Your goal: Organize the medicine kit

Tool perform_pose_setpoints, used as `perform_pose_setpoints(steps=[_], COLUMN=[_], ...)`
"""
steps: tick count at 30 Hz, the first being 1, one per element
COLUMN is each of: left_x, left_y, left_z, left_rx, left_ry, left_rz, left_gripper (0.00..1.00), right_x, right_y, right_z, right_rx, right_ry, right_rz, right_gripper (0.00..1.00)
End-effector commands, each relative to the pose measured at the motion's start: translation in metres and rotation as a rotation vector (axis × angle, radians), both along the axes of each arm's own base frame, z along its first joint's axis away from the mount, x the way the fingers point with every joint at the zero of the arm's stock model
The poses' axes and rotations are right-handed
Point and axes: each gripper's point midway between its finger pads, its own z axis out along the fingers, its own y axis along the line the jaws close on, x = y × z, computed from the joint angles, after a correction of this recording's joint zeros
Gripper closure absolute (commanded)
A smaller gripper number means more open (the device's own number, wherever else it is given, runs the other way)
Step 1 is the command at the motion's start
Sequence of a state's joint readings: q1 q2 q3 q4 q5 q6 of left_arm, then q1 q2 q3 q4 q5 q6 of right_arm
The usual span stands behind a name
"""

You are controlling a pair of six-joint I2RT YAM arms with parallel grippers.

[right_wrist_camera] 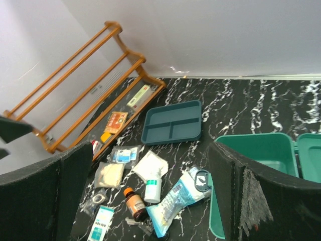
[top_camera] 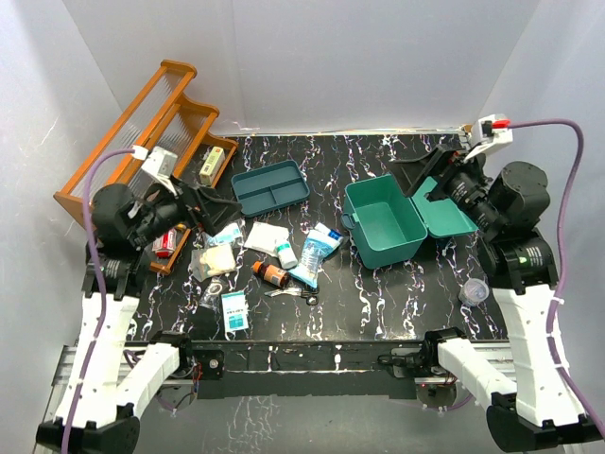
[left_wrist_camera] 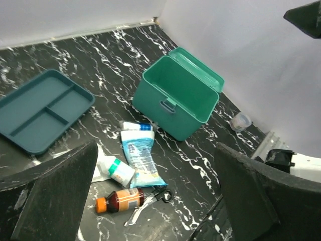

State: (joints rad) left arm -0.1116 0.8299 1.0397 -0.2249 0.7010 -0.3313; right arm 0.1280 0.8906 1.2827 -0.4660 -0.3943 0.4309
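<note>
Left claw (left_wrist_camera: 155,148) gaping, empty (right claw (right_wrist_camera: 150,146) likewise); first pick pending. Next: amber bottle (left_wrist_camera: 123,199) just below, then medicine kit (left_wrist_camera: 190,120) ahead.

Both arms are the same deal: white shells on the left arm (top_camera: 95,350) and right arm (top_camera: 534,350), chunky black joints, and a purple cable (top_camera: 565,189) looping off each. The white wrist camera (top_camera: 492,129) at upper right has a red bit. The fingers (left_wrist_camera: 55,196) are wide black slabs, kinda scuffed.

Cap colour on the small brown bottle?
Orange cap on the brown bottle; clearest in the left wrist view.
</note>
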Motion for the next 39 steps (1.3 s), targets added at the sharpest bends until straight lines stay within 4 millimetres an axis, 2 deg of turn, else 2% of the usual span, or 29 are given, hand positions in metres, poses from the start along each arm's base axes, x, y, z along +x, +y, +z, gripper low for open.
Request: perform_pose_setpoints(steps=[1,3,6,7,11,13,18,21,25,30,32,36,39], left_x=[0.01,0.024,0.046,0.051,0.065,0.069,0.075,0.074,0.069,0.063,0.061,0.056,0.052], left_y=[-0.016,-0.018,-0.017,-0.016,-0.017,-0.016,0.007,0.015,0.013,0.016,0.017,0.017,0.014], left_z=[-0.022,-0.044,-0.089,-0.107,-0.158,-0.179,-0.22,-0.23,-0.232,-0.22,-0.212,-0.202,-0.199], left_rx=[-0.075,-0.092,-0.083,-0.078,-0.078,-0.068,0.05,0.101,0.113,0.114,0.11,0.109,0.087], left_ry=[0.075,0.153,0.314,0.374,0.545,0.607,0.69,0.708,0.73,0.724,0.699,0.677,0.669], left_rz=[-0.069,-0.018,0.132,0.182,0.313,0.368,0.541,0.575,0.562,0.562,0.558,0.535,0.517], left_gripper=[0.01,0.03,0.15,0.19,0.24,0.25,0.32,0.35,0.35,0.35,0.34,0.34,0.34], right_x=[0.012,0.017,0.029,0.033,0.048,0.055,0.061,0.061,0.055,0.037,0.034,0.031,0.029], right_y=[0.017,0.023,0.025,0.024,0.029,0.037,0.08,0.1,0.125,0.149,0.15,0.144,0.142], right_z=[-0.012,-0.024,-0.046,-0.053,-0.078,-0.088,-0.116,-0.137,-0.159,-0.194,-0.209,-0.243,-0.264], right_rx=[0.037,0.056,0.077,0.083,0.117,0.117,0.072,0.035,-0.03,-0.095,-0.135,-0.212,-0.247], right_ry=[0.022,0.053,0.105,0.126,0.201,0.226,0.278,0.329,0.438,0.582,0.606,0.66,0.68], right_rz=[0.098,0.126,0.121,0.109,0.074,0.044,-0.012,-0.044,-0.122,-0.264,-0.328,-0.438,-0.463], right_gripper=[0.11,0.14,0.19,0.2,0.25,0.26,0.31,0.35,0.41,0.42,0.45,0.61,0.67])
